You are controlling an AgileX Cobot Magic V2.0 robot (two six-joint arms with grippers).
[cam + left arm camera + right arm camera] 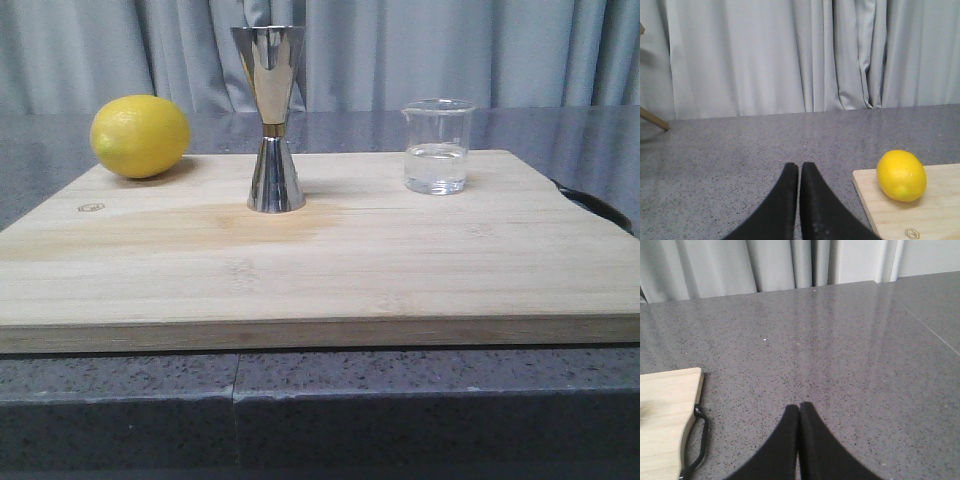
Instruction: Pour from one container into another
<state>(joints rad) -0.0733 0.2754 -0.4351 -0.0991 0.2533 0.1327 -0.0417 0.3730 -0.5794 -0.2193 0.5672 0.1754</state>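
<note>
A small clear glass beaker [437, 146] with some clear liquid stands on the right rear of the wooden board [320, 270]. The tall steel hourglass jigger [272, 118] stands upright at the board's middle rear. Neither gripper shows in the front view. My left gripper [799, 167] is shut with nothing in it, over the grey counter to the left of the board. My right gripper [799, 407] is shut and empty too, over the counter to the right of the board. Beaker and jigger are out of both wrist views.
A yellow lemon [139, 136] lies on the board's rear left corner, the same lemon [901, 175] showing in the left wrist view. A black loop handle [696, 445] hangs off the board's right edge [670, 415]. Grey curtains [450, 50] close the back.
</note>
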